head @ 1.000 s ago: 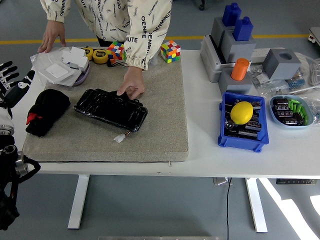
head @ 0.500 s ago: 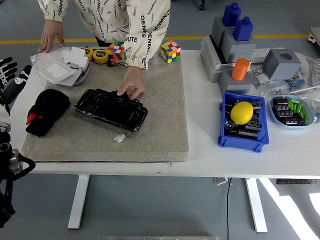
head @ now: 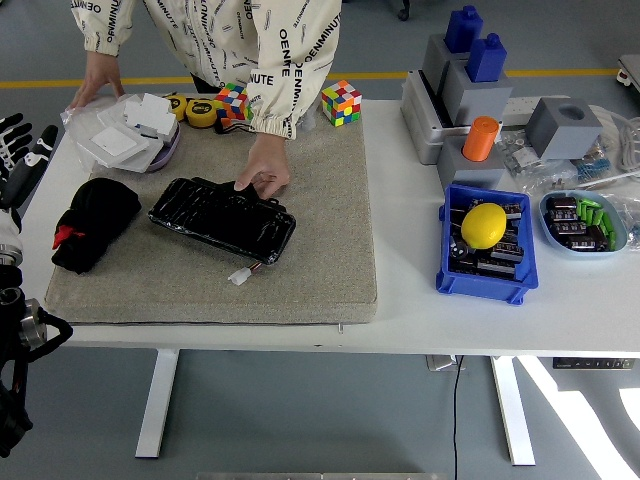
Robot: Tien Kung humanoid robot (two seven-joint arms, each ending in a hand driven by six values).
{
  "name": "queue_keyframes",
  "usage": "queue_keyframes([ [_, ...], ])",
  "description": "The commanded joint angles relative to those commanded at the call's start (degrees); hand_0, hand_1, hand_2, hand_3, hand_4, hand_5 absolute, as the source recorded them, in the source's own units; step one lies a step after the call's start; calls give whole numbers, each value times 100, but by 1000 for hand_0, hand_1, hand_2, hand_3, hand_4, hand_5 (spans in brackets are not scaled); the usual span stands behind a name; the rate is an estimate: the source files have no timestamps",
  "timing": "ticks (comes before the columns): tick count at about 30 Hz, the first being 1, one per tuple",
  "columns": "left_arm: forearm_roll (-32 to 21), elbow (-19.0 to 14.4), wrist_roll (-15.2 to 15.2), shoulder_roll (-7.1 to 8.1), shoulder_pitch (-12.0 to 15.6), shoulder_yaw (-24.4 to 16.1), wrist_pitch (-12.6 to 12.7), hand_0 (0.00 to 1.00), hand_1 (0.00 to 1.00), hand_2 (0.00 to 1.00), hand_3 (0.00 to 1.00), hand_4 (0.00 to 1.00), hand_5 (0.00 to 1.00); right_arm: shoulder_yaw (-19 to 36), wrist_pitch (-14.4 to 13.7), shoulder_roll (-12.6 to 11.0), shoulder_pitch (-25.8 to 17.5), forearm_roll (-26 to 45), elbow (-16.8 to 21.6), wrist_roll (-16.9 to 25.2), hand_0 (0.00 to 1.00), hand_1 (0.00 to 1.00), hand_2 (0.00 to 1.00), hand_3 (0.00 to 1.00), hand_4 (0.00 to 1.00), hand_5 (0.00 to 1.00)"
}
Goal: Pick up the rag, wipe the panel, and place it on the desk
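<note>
A black rag [head: 92, 222] with a red tag lies bunched on the grey mat [head: 300, 250] at its left side. A glossy black panel [head: 222, 217] lies on the mat to the right of the rag. A person's hand [head: 262, 170] presses on the panel's far edge. My left hand [head: 18, 150] is at the left picture edge, fingers spread and holding nothing, apart from the rag and to its upper left. My right hand is out of view.
White packets [head: 125, 135], tape rolls [head: 203, 112] and two colour cubes [head: 341, 102] lie along the far edge. The person's other hand [head: 95, 75] rests at the far left. A blue bin [head: 485, 262] holds a yellow lemon; grey and blue blocks [head: 470, 70] stand right.
My left hand has drawn back toward the left edge and up a little. The person's hand at the far left has shifted slightly. Rag and panel have not moved.
</note>
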Motion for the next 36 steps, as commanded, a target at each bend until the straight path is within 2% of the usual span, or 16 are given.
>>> queue_keyframes([
  [36, -12, -60, 63, -10, -44, 6, -95, 760, 763, 747, 744, 998, 481, 75, 38, 19, 26, -5, -4, 8, 541, 562, 492, 522, 893, 350],
])
